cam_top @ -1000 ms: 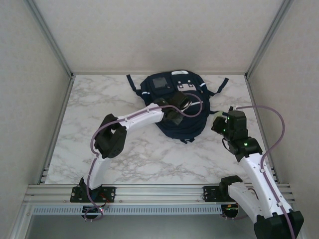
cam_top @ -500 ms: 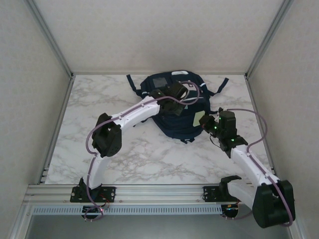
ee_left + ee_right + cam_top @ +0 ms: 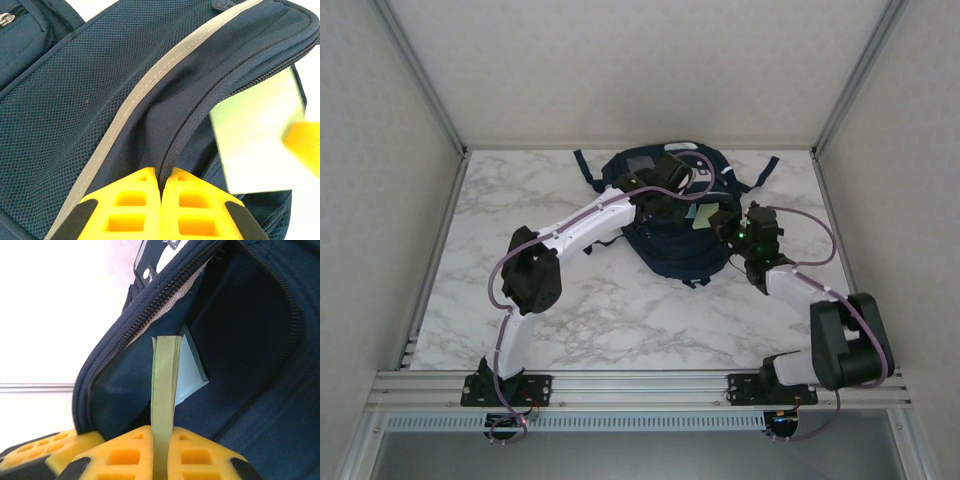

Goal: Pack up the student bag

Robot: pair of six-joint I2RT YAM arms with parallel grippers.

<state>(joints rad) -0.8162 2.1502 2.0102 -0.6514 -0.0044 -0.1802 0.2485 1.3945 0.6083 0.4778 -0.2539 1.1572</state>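
Two arms rise from the near edge of the marble table [image 3: 520,200]; the left arm [image 3: 580,230] reaches far forward and the right arm [image 3: 800,285] bends inward, so both wrists meet over one student bag [image 3: 665,250].

The left gripper [image 3: 161,175] has its two yellow fingers pressed together, pinching a fold of the bag's fabric right at the lip of the opening; the right gripper [image 3: 161,432] is clamped on one pale green pad [image 3: 165,375], held edge-on and upright between its fingers, with the pad's upper part at the mouth of the open compartment. From the left wrist that same pad shows flat, just beside the lifted lip. One light blue sheet [image 3: 192,372] lies behind the pad inside the compartment, against its dark lining.

The bag lies in the middle of the table toward the far wall; it is dark navy mesh fabric with one pale grey reflective stripe [image 3: 150,85] curving along the front panel. A dark zip [image 3: 155,300] runs round the gaping edge. At the bag's far end sits one grey square patch [image 3: 638,160]; two dark straps [image 3: 582,165] splay out on the marble at its far corners, one each side.
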